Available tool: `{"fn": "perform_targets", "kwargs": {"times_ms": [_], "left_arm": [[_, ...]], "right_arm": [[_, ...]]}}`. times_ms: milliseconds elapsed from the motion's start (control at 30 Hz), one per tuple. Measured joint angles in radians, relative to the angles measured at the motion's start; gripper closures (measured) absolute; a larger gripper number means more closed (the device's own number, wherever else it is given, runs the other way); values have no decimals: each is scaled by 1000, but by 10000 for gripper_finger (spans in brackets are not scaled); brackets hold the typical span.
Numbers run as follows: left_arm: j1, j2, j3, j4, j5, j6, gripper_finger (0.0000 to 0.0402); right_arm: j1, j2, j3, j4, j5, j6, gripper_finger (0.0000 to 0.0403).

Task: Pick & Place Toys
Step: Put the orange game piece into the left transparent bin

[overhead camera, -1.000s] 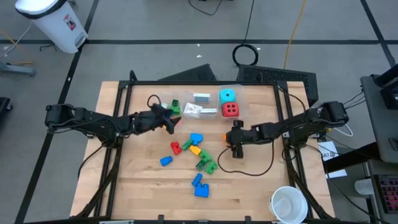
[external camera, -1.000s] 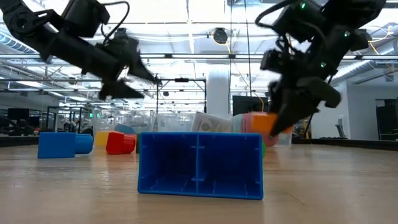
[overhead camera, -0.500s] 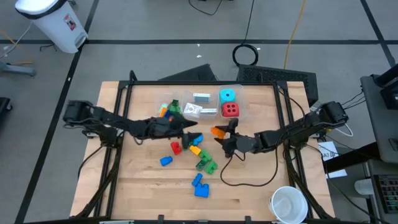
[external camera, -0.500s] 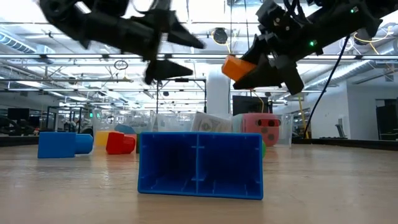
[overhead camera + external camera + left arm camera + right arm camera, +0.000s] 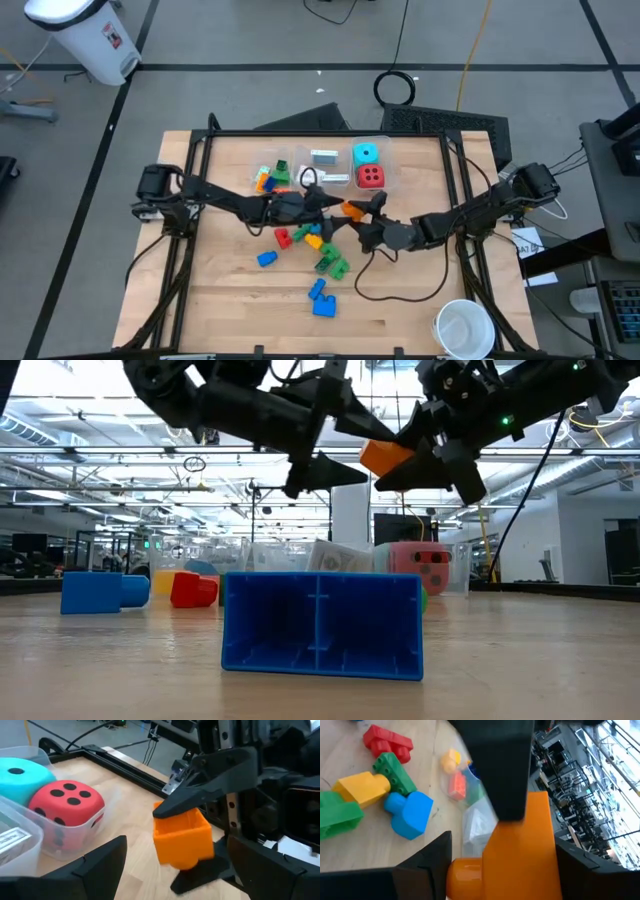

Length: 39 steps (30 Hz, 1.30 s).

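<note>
**Orange brick held aloft, mid-table**

My left gripper (image 5: 322, 205) hangs wide and empty just beside my right gripper (image 5: 358, 218), above the table (image 5: 400, 300). My right one pinches the orange brick (image 5: 182, 839) in the air, near the clear bin (image 5: 385, 178) holding the red die (image 5: 370, 176).

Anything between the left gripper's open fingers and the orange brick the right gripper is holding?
Nothing: the left wrist view shows open air between the left gripper and the orange brick, which the right gripper holds above the table.
</note>
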Motion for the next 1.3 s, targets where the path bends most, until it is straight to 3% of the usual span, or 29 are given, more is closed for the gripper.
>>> {"fn": "perform_targets", "kwargs": {"times_ms": [467, 600, 767, 900, 1100, 1300], "left_arm": [[2, 143, 146, -4, 33, -26, 66], [4, 143, 146, -9, 34, -13, 134], [9, 141, 146, -14, 62, -12, 263], [33, 121, 144, -82, 126, 27, 264], [67, -17, 45, -130, 59, 52, 265], [110, -281, -212, -116, -151, 52, 265]], "right_arm": [[7, 0, 0, 5, -22, -2, 178], [12, 0, 0, -1, -88, 0, 178], [11, 0, -1, -3, -121, 0, 163], [11, 0, -1, 7, -125, 103, 100], [38, -6, 0, -7, 83, 156, 54], [77, -16, 1, 2, 191, 137, 60]]}}
